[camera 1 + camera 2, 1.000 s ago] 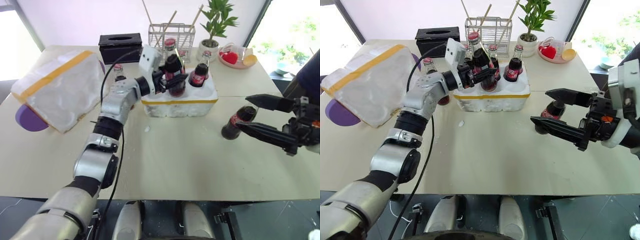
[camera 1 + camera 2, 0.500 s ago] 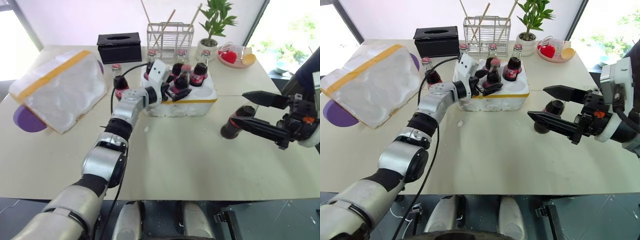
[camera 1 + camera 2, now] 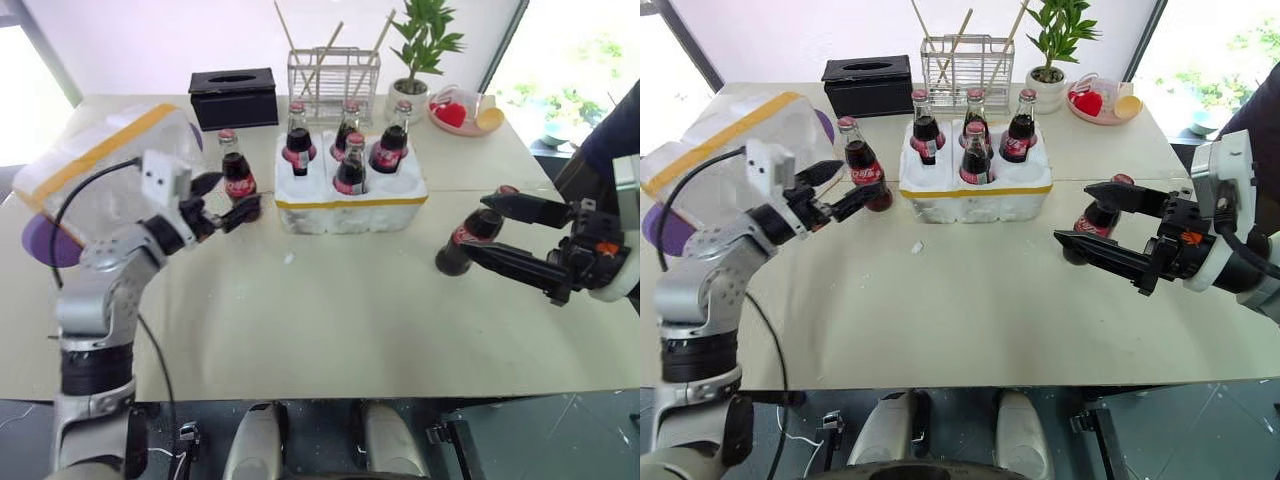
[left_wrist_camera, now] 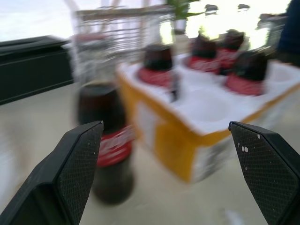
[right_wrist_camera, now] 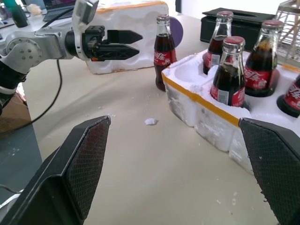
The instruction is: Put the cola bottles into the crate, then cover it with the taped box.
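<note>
Loose bottle [image 3: 858,162] stands upright on the tabletop [image 3: 970,290], long axis vertical, cap up, just left of the crate [image 3: 975,190]. Glass, likely heavy, smooth, breakable: best gripped at the labelled body. Another bottle [image 3: 1095,220] stands by the right gripper [image 3: 1095,222], unheld. Four sit in wells. Left gripper [image 3: 838,190]: jaws open, empty; right jaws open.
</note>
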Available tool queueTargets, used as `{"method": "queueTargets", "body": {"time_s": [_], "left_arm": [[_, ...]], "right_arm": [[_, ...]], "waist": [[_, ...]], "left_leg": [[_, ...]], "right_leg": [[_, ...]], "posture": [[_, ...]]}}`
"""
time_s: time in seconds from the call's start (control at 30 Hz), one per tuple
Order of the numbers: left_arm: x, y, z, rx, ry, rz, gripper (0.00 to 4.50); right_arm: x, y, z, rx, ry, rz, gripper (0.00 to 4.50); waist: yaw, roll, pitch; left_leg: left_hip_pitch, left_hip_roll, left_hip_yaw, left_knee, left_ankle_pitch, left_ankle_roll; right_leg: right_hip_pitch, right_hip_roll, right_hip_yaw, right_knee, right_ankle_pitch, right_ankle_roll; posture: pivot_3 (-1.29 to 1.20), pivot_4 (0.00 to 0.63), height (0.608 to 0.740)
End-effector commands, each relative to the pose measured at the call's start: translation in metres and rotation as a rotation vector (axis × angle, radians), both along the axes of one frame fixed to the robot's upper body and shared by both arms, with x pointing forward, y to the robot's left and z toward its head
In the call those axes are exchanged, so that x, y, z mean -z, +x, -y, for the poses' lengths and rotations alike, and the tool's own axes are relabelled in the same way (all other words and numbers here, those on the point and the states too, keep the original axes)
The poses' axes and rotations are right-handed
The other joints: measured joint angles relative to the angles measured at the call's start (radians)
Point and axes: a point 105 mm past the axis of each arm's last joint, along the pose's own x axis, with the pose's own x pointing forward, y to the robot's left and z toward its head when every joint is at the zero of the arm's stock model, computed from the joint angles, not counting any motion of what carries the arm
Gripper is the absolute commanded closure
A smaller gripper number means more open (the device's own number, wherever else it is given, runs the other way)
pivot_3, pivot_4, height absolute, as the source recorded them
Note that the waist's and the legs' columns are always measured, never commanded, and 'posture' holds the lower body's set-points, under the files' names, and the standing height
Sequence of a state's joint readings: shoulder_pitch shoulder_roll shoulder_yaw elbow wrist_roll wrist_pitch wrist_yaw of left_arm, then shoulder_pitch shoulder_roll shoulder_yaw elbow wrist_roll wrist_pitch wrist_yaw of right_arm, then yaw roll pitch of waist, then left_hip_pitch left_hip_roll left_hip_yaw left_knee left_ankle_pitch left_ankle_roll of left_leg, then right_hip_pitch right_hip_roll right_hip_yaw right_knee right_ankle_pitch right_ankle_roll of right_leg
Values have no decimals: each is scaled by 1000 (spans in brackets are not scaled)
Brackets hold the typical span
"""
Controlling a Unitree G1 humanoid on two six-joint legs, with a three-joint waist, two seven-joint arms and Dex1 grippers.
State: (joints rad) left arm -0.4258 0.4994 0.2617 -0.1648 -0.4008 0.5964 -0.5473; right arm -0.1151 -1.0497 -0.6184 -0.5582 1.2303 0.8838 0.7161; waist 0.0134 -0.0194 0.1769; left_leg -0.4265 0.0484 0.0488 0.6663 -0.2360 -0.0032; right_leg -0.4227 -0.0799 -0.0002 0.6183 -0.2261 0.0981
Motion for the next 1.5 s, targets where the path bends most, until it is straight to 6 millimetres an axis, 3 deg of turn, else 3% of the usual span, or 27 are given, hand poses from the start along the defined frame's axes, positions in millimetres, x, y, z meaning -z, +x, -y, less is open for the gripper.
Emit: {"method": "queueTargets", "body": {"time_s": [0.03, 0.23, 0.63, 0.73, 0.8, 0.9, 0.97, 1.13, 1.2, 1.37, 1.5], "left_arm": [[-8, 14, -9, -72, 19, 50, 37], [-5, 40, 12, -5, 26, 54, 37], [11, 81, 20, 5, 52, 1, 37], [8, 81, 27, 50, 41, 18, 845], [6, 78, 28, 80, 31, 12, 1850], [1, 70, 22, 106, 31, 9, 1951], [-9, 60, 17, 144, 2, 2, 1951], [-77, 8, 25, 462, -164, 40, 1951], [-99, -1, 29, 530, -185, 65, 1951], [-128, 21, 48, 526, -200, 129, 1951], [-113, 45, 72, 523, -161, 103, 1951]], "right_arm": [[-9, 4, -1, -7, 6, 43, 0], [-13, 5, -5, -30, 10, 48, 0], [-13, 8, -3, -9, 29, 50, 0], [-13, 7, -4, -6, 32, 51, 0], [-13, 7, -4, -4, 36, 53, 0], [-14, 6, -4, 1, 40, 58, 0], [-14, 6, -3, 9, 41, 60, 0], [-13, 4, -1, 31, 43, 62, 0], [-12, 4, 0, 39, 41, 61, 0], [-11, 5, 3, 67, 47, 64, 0], [-10, 5, 5, 83, 48, 69, 0]], "waist": [[5, 0, 0], [2, 0, 0], [2, 0, 0], [0, 0, 0], [0, 0, 0], [-1, 0, 0], [-2, -1, 0], [-4, -6, 5], [1, -6, 5], [19, -6, 5], [24, -6, 5]], "left_leg": [[0, 0, 0, 0, 0, 0], [-2, 0, 1, -2, 0, 0], [-2, 0, 1, -3, 0, 0], [-2, 0, 2, -3, 0, 0], [-2, 0, 2, -3, 0, 0], [-2, 0, 1, -3, 0, 0], [-2, 0, 2, -3, 0, 0], [-5, 1, 1, -3, 0, 0], [-6, 1, 0, -3, 0, 0], [-6, -1, -1, 1, 0, 0], [-5, -1, 0, 1, 0, 0]], "right_leg": [[0, 0, 0, 0, 0, 0], [-1, 0, 0, -3, 0, 0], [-2, 0, 0, -2, 0, 1], [-2, 0, 0, -3, 0, 1], [-2, 0, 0, -2, 0, 1], [-2, 0, 0, -2, 0, 1], [-2, 0, 0, -2, 0, 1], [-5, 0, 0, 0, 0, 1], [-6, 0, -1, 0, 0, 1], [-3, 0, -1, -2, 0, 1], [-3, 0, -1, -2, 0, 1]], "posture": [[0, 150, 740], [0, 150, 740], [0, 150, 740], [0, 150, 740], [0, 150, 740], [0, 150, 740], [0, 150, 740], [0, 150, 740], [0, 150, 740], [0, 150, 740], [0, 150, 740]]}}
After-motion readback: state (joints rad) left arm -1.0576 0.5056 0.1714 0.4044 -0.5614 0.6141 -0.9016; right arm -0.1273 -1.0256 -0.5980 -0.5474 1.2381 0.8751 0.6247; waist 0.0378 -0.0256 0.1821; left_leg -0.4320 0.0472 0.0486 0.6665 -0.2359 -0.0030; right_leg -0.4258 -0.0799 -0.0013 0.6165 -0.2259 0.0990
